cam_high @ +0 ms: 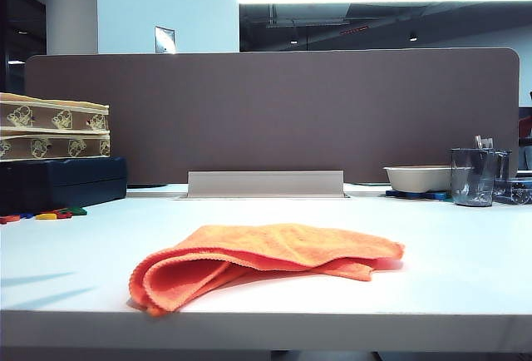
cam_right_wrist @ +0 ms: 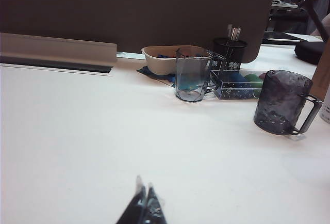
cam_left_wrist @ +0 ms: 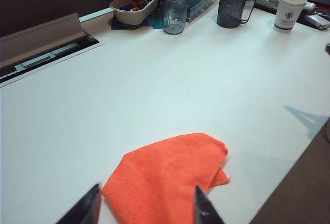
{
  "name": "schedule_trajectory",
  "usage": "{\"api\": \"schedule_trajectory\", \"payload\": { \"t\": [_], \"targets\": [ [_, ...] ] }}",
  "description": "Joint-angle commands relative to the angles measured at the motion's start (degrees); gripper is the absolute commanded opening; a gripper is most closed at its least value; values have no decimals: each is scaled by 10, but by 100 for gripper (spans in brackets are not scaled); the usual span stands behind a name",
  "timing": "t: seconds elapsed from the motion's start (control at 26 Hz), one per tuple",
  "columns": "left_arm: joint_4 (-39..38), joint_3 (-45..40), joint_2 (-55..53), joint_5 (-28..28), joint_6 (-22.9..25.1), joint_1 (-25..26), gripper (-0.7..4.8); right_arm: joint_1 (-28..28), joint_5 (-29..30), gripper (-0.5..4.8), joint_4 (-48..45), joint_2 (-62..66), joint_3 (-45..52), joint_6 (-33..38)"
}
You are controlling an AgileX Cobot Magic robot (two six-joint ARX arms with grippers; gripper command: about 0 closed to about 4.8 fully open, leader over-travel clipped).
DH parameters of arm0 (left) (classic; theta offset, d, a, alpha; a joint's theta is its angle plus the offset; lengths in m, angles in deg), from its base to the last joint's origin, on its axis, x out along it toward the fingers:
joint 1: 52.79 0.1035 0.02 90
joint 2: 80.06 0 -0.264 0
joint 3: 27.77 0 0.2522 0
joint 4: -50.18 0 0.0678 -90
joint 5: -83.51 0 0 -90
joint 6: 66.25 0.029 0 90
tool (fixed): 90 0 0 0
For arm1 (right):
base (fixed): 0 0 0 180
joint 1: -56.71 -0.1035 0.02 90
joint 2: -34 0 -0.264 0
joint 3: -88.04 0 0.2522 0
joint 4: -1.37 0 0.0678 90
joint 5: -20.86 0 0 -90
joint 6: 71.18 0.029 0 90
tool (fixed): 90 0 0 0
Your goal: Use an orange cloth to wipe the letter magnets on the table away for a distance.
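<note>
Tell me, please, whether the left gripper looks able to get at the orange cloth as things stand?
Probably yes. The left gripper hangs open well above the orange cloth, fingers either side of its near part, and nothing lies between them. The bare table around it leaves the way free.

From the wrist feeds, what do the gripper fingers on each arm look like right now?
Only fingertips show. The left gripper has two dark, tapering fingers with pale glints along their edges, one at each side of the wrist picture. The right gripper shows two slim, dark, glossy pointed tips. No cables or markings are visible, and neither arm appears in the exterior view.
</note>
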Motion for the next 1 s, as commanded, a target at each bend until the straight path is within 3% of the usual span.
{"api": "schedule_trajectory", "payload": {
  "t": [0.04, 0.38, 1.0],
  "targets": [
    [9, -8, 24, -1, 2, 0, 220, 0, 0, -5, -5, -2, 4, 1],
    [8, -61, 118, 0, 2, 1, 220, 0, 0, -5, -5, -2, 4, 1],
    [16, -255, 307, 0, -3, 1, 218, 0, 0, -5, -6, -2, 4, 1]
  ]
}}
